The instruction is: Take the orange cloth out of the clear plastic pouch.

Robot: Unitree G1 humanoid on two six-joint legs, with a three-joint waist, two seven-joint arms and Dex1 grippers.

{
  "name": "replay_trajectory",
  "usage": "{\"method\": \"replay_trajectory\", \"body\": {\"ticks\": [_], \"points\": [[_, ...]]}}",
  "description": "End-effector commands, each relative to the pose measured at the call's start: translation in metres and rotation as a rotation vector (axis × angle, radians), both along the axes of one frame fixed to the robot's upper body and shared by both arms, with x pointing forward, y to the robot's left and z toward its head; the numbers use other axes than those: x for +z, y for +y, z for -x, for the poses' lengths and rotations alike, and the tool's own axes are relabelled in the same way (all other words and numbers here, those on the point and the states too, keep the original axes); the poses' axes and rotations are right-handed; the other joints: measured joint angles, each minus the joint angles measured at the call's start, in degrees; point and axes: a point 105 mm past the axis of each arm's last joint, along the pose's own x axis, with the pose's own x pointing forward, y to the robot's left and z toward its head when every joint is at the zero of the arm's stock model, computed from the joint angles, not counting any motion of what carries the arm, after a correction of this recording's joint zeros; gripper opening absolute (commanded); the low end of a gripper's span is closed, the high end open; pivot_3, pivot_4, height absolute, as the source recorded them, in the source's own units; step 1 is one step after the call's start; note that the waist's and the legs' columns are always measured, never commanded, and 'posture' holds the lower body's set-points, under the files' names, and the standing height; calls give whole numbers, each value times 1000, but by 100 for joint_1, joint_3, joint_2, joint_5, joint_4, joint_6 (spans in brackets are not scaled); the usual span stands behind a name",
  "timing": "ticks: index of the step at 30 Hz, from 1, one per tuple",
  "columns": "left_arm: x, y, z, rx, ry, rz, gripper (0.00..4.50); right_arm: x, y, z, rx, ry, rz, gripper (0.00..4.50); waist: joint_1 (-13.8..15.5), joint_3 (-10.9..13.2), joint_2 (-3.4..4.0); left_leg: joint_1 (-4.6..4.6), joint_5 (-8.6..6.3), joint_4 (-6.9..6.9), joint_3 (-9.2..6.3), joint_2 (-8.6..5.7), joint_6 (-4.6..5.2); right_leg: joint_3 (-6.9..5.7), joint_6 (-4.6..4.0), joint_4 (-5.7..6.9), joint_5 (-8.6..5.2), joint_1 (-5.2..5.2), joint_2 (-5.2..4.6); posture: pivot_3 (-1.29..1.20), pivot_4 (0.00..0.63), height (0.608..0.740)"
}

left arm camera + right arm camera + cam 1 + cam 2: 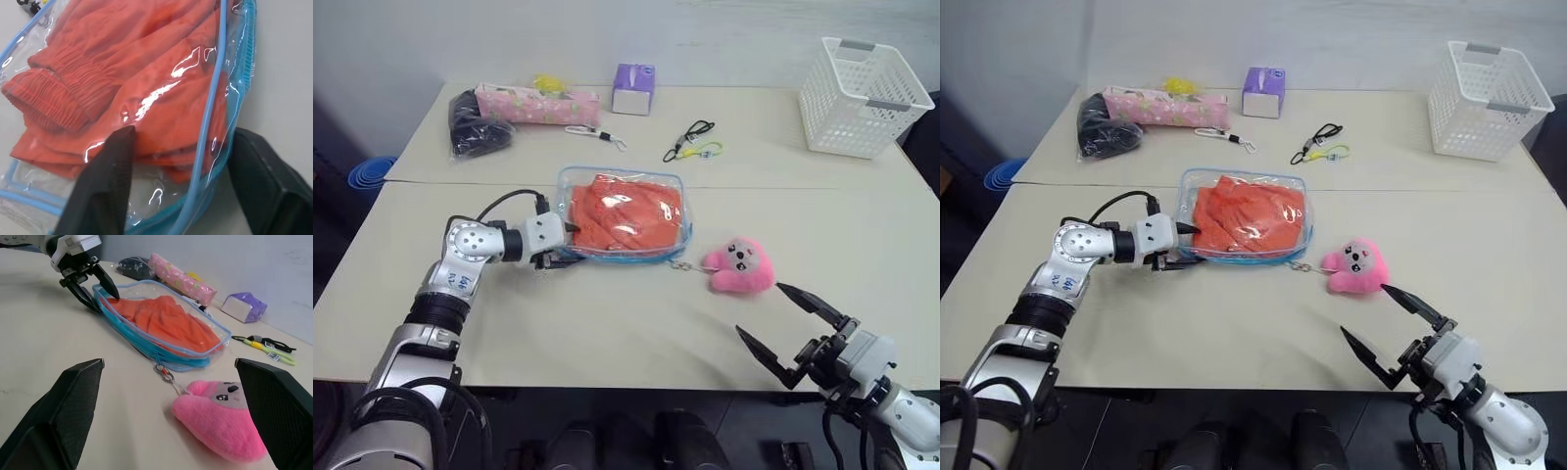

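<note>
The pouch [622, 215] lies mid-table [607, 333] with the cloth [628, 212] inside it. At its nine o'clock sits the left gripper [554, 245], fingers astride the pouch's edge. At four o'clock lies the plush toy [739, 266], chained to it. The right gripper [779, 323] hangs at five o'clock, apart. The basket [864, 95] stands at two o'clock.

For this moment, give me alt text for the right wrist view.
The left gripper straddles the end of a clear plastic pouch on a table, the orange cloth inside. A pink plush toy lies chained to the pouch, between the right gripper's open fingers.
</note>
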Motion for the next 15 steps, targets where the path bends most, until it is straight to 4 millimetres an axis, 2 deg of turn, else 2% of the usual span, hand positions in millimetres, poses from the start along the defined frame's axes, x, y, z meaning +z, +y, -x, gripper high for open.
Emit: {"method": "replay_trajectory", "body": {"ticks": [1, 5, 7, 11, 15], "points": [[3, -3, -2, -19, -29, -4, 1716, 11, -7, 8, -52, -44, 10, 4500, 1, 0, 0, 0, 0, 1, 1, 0, 0, 1, 0, -1, 0, 0, 0, 0, 150, 740], [1, -30, 9, -116, 3, 62, 469, 7, -22, 18, -110, -20, 32, 4500, 48, 0, 0, 0, -2, 10, -2, 0, 3, 0, 0, -2, 0, 5, -3, 0, 150, 740], [-4, -45, 21, -188, 17, 55, 36, 7, -27, 24, -131, -9, 41, 4500, 61, 0, 0, -1, -3, 15, 0, 0, 5, 4, 1, -4, 1, 6, -2, 0, 150, 740], [-20, -85, 50, -318, 60, 49, 36, 1, -41, 43, -178, 44, 73, 4500, 129, -2, 3, 3, -6, 15, 0, 0, 8, 12, 2, -8, 1, 9, -4, 0, 150, 740], [-23, -106, 62, -346, 82, 64, 36, -2, -47, 53, -209, 77, 87, 4500, 126, -1, 2, 7, -7, 19, 1, 0, 11, 18, 2, -19, 1, 17, -4, 0, 150, 740]]}}
